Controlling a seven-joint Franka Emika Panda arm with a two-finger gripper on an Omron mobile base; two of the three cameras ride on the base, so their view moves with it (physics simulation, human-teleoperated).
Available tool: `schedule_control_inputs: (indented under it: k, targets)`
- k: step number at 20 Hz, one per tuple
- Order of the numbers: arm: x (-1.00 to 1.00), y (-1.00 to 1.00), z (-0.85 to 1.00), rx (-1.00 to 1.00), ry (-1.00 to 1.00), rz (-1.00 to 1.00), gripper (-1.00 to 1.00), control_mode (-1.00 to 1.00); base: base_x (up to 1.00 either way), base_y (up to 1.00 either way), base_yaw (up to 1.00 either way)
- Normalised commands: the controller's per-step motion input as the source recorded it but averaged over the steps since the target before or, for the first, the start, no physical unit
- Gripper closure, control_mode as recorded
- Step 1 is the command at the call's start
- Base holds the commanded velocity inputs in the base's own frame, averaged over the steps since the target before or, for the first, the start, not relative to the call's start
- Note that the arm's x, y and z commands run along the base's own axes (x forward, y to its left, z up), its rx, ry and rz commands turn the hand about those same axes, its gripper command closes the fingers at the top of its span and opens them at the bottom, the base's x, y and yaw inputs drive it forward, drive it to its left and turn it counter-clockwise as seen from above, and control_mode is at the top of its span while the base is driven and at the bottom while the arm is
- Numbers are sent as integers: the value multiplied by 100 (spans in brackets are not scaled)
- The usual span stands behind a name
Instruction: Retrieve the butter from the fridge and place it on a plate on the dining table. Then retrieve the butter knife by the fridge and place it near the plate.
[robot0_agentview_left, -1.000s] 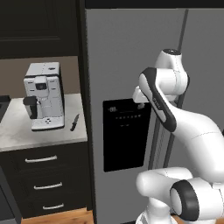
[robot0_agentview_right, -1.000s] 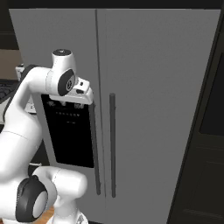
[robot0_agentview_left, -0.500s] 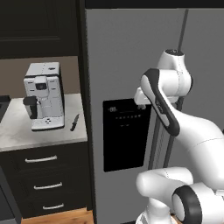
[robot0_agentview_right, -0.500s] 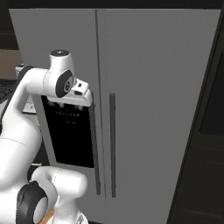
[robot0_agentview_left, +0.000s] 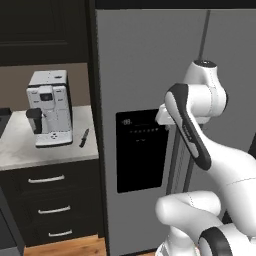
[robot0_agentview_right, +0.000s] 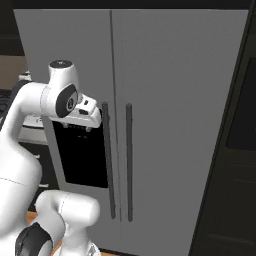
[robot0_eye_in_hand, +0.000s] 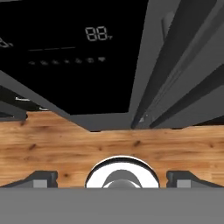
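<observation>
We find the gripper (robot0_eye_in_hand: 112, 179) spread wide and empty, close before the shut fridge (robot0_agentview_right: 165, 100) near its dispenser panel (robot0_agentview_left: 141, 150). The butter knife (robot0_agentview_left: 84, 138) lies leftward on the marble counter (robot0_agentview_left: 30, 152), apparently beside the coffee machine (robot0_agentview_left: 48, 107).

left base view: behind-left of arm, faces fridge (robot0_agentview_left: 150, 75) and left bench (robot0_agentview_left: 30, 150) | right base view: behind-right, faces same fridge doors, near | hand view: close, looks down dispenser panel (robot0_eye_in_hand: 65, 57) to wooden floor (robot0_eye_in_hand: 109, 151)
</observation>
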Motion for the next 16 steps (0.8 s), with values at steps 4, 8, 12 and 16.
schedule_control_inputs:
  k: [4, 8, 12, 16]
  targets:
    - [0, 0, 0, 0, 0, 0, -100, 100, -18, -26, -1]
    - [0, 0, 0, 0, 0, 0, -100, 100, -15, -46, 0]
    - [0, 0, 0, 0, 0, 0, -100, 100, -22, -50, -1]
    - [0, 0, 0, 0, 0, 0, -100, 100, -39, -30, -6]
